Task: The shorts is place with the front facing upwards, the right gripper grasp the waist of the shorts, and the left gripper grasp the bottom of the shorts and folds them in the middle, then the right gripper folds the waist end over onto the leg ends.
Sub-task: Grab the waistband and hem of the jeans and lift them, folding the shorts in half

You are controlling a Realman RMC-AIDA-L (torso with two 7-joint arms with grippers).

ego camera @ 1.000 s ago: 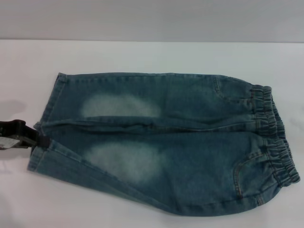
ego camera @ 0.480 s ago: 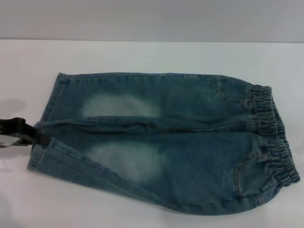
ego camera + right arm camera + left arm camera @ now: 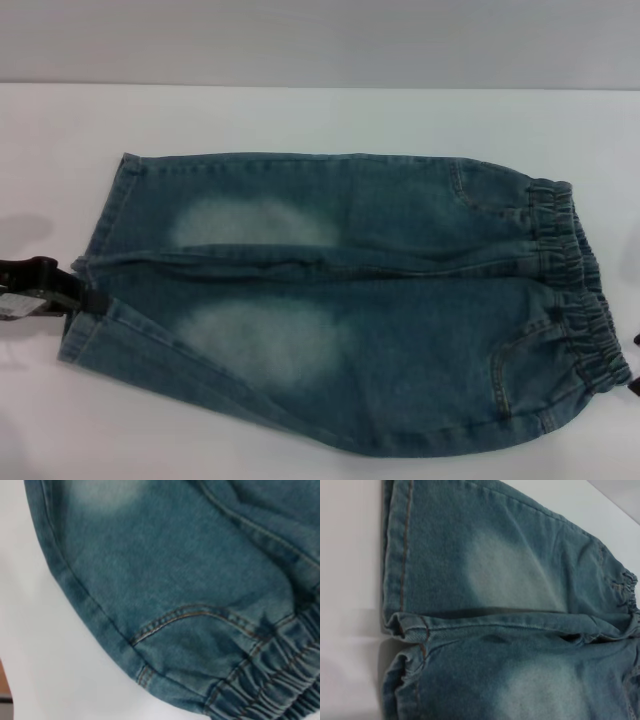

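Bare test or lab-type setup suggested, not home. Plain white smooth tabletop [image 3: 300, 115] seen filling view, backed by blank pale grey wall [image 3: 320, 40]. Single faded blue-green denim shorts [image 3: 340, 300] laid flat as sole item. Exact kind of place cannot be told.

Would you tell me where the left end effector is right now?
In the head view, the left end effector is at the table's left edge, gripping the hem of the shorts' nearer leg.
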